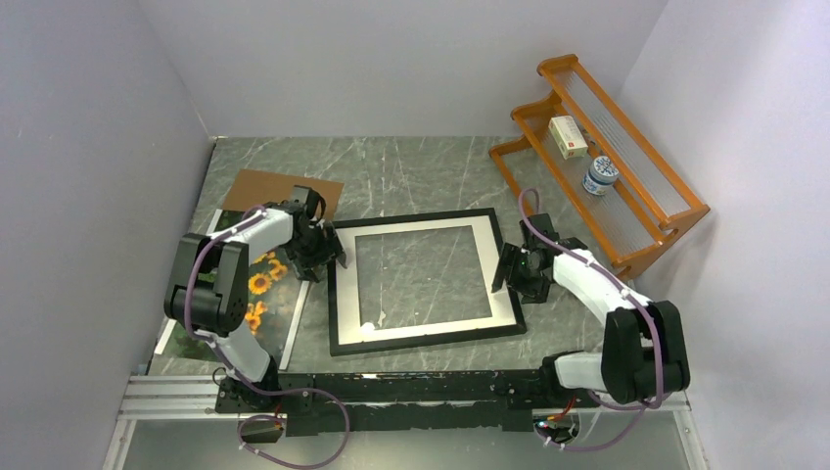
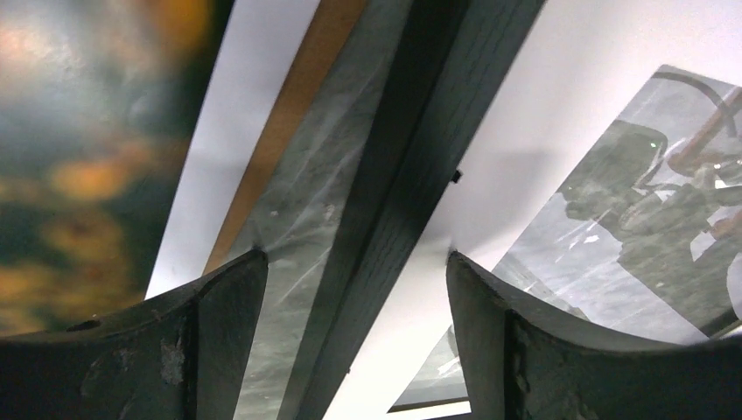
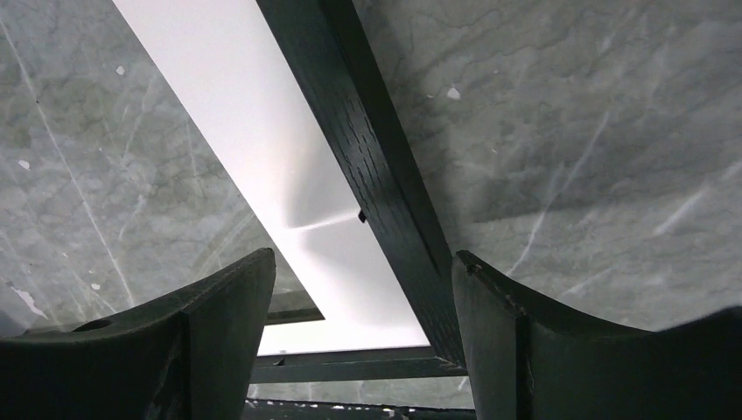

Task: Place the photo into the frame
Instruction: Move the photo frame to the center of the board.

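The black frame (image 1: 431,340) lies flat in the middle of the table, with a white mat inside it and the marble showing through its pane. The sunflower photo (image 1: 258,285) lies left of it, partly under my left arm; it is a blur in the left wrist view (image 2: 79,175). My left gripper (image 1: 328,257) is open astride the frame's left edge (image 2: 411,175), with gaps on both sides (image 2: 357,255). Over the frame's right edge (image 3: 367,157) my right gripper (image 1: 509,269) is also open (image 3: 363,254). Neither holds anything.
A brown backing board (image 1: 279,186) lies behind the photo at the back left. An orange wooden rack (image 1: 626,196) stands at the back right, with a white box (image 1: 568,137) and a small jar (image 1: 600,176) on it. White walls close in three sides.
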